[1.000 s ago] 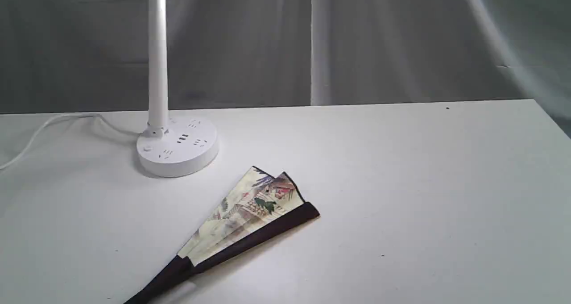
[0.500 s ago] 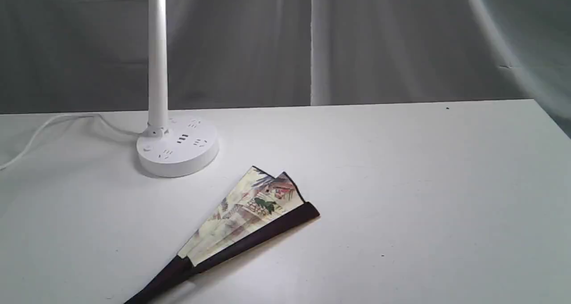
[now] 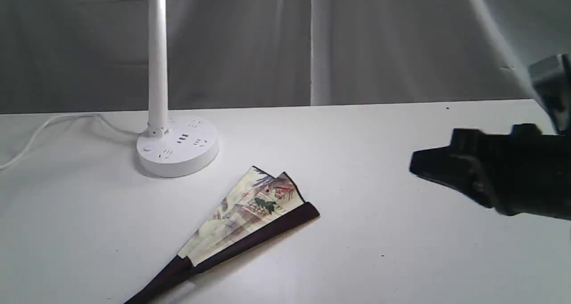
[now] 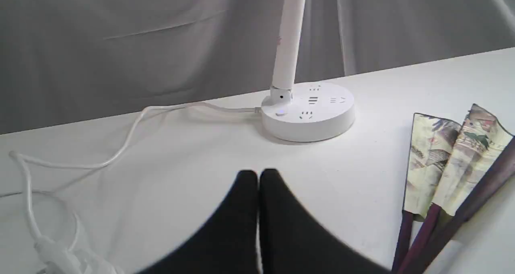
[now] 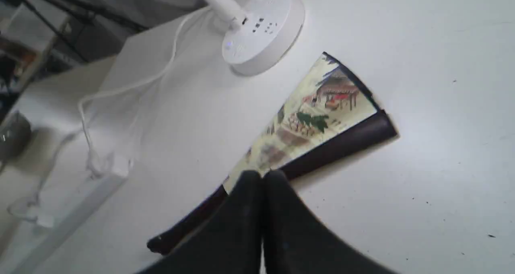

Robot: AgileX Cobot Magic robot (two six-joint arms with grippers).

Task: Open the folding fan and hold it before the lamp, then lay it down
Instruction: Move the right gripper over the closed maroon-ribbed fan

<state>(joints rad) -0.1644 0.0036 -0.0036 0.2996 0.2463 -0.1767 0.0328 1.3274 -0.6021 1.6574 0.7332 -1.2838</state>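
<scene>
The folding fan (image 3: 243,217) lies flat on the white table (image 3: 401,250), only partly spread, painted paper showing beside a dark maroon guard stick; it also shows in the left wrist view (image 4: 450,165) and the right wrist view (image 5: 310,121). The lamp (image 3: 171,139) stands behind it, its round base and slim white post upright. My right gripper (image 3: 415,168) reaches in from the right edge above the table, shut and empty, well apart from the fan. In the right wrist view its shut fingertips (image 5: 261,177) hover over the fan. My left gripper (image 4: 257,175) is shut with nothing in it, short of the lamp's base (image 4: 307,111).
The lamp's white cord (image 4: 120,153) trails across the table toward a plug block (image 5: 108,169). A grey curtain (image 3: 357,40) hangs behind the table's far edge. Clutter off the table shows beyond its corner in the right wrist view.
My right gripper has come into the exterior view from the right edge. The fan and the lamp have not moved.
</scene>
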